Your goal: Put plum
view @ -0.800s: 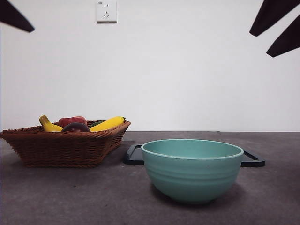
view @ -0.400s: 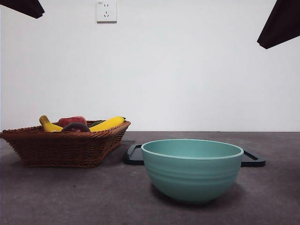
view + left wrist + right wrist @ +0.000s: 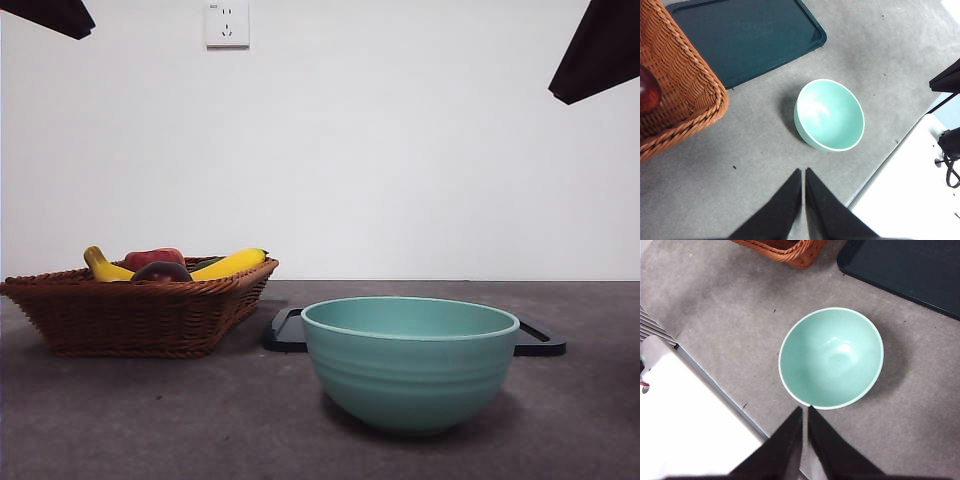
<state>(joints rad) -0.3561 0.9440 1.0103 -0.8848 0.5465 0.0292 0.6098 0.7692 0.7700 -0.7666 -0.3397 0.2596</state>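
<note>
The glossy dark maroon plum [image 3: 161,270] lies in the brown woven wicker basket [image 3: 140,312], untouched. The left pincer [image 3: 803,172], narrow and empty, hangs high nearer it; the right pincer [image 3: 805,410], likewise closed, hovers to the right of the mint-green ceramic bowl [image 3: 831,358].

The front camera sits low, about level with the table [image 3: 120,420], and looks straight across it to the far white wall [image 3: 400,150]; the teal bowl [image 3: 410,360] stands near and large, the wicker basket [image 3: 140,310] left of it. Both wrist cameras look down from high above the table. All three views share the bowl, the basket and the dark tray [image 3: 745,40].
</note>
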